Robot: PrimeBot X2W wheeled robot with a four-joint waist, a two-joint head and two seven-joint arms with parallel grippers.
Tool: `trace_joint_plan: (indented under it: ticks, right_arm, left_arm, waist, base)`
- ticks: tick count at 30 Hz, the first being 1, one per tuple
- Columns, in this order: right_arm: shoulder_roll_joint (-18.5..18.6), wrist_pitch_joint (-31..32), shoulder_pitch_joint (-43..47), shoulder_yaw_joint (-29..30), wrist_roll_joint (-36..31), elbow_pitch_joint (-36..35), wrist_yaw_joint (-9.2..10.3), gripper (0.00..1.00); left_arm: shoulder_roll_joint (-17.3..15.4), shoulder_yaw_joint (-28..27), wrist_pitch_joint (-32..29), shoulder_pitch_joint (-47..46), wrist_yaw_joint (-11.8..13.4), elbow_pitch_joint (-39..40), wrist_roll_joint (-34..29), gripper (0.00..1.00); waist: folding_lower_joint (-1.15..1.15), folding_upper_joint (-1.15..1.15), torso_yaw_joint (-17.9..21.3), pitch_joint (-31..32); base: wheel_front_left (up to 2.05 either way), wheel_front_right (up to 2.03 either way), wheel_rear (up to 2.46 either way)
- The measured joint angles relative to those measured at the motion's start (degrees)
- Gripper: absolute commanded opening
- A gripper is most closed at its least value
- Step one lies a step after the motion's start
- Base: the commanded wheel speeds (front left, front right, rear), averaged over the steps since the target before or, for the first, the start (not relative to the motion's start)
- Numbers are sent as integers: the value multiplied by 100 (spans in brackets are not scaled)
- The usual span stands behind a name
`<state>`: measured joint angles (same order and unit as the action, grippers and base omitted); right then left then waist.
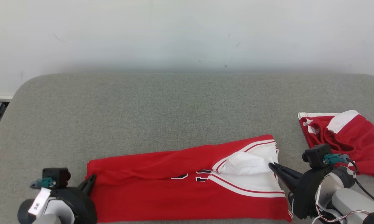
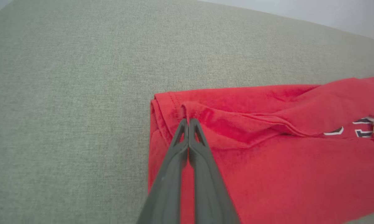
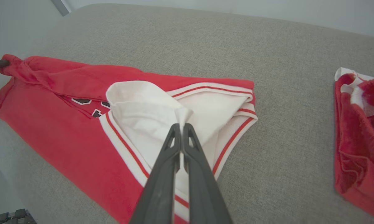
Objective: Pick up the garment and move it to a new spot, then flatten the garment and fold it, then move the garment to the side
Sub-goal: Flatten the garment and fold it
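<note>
At the left edge of the red garment (image 1: 187,189), a raised hem fold is being pinched by the clenched left gripper (image 2: 188,122). The garment is being held along the near edge of the grey cushioned surface (image 1: 174,102), with broad grey ground beyond it. At its right end, a white fold is being clamped by the right gripper (image 3: 181,126), a second red garment (image 1: 352,140) lying apart, further right.
</note>
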<state>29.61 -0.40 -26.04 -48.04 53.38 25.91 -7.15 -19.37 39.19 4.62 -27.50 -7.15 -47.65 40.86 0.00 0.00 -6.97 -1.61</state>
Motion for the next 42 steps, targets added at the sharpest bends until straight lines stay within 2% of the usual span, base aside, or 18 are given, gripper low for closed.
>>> trace_joint_plan:
  ticks: [11, 13, 14, 15, 16, 17, 23, 29, 31, 37, 39, 42]
  right_arm:
    - [62, 378, 387, -214, 107, -26, 0, 0]
    - [59, 405, 425, -280, 88, -24, 0, 0]
    - [46, 446, 436, -286, 87, -13, 0, 0]
    - [21, 471, 437, -291, 90, 7, 0, 0]
    - [10, 503, 437, -314, 87, 26, 13, 25]
    - [12, 503, 439, -352, 44, 41, 18, 100]
    - [1, 444, 478, -203, 119, 81, 68, 100]
    - [23, 114, 787, 254, 635, -370, 73, 100]
    - [78, 4, 854, 356, 694, -488, 129, 100]
    - [289, -433, 1118, 726, 708, -732, 561, 100]
    - [286, -633, 1209, 870, 714, -789, 781, 100]
    - [268, -772, 1363, 955, 764, -829, 953, 100]
  left_arm:
    - [29, 43, 29, 132, 0, -48, 7, 2]
    - [31, 41, 31, 137, 0, -122, 5, 50]
    - [35, 30, 52, 147, 1, -152, 9, 100]
    - [48, 5, 81, 155, 5, -174, 22, 100]
    - [65, 3, 97, 155, 5, -181, 29, 100]
    - [83, 3, 104, 155, 8, -183, 29, 100]
    - [131, -77, 349, 218, 137, -177, 29, 100]
    - [93, -271, 732, 572, 321, 42, 57, 100]
    - [79, -341, 815, 675, 412, 168, 68, 100]
    - [-46, -501, 939, 1073, 655, 719, 71, 100]
    - [-108, -583, 964, 1228, 848, 1066, 19, 100]
    - [-170, -633, 972, 1451, 1004, 1426, -85, 100]
  waist:
    - [0, 0, -43, 16]
    - [0, 0, -36, 27]
    - [0, 0, -30, 36]
    - [0, 0, -22, 44]
    - [0, 0, -15, 54]
    - [0, 0, -12, 62]
    - [0, 0, -13, 145]
    - [0, 0, 11, 250]
    - [0, 0, 20, 283]
    - [0, 1, 29, 365]
    - [0, 0, 29, 388]
    - [0, 1, 26, 413]
  base:
    - [0, 0, 0]
    - [0, 0, 0]
    - [0, 0, 0]
    - [0, 0, 0]
    - [0, 0, 0]
    - [0, 0, 0]
    - [0, 0, 0]
    - [0, 0, 0]
    - [0, 0, 0]
    - [0, 0, 0]
    - [0, 0, 0]
    - [0, 0, 0]
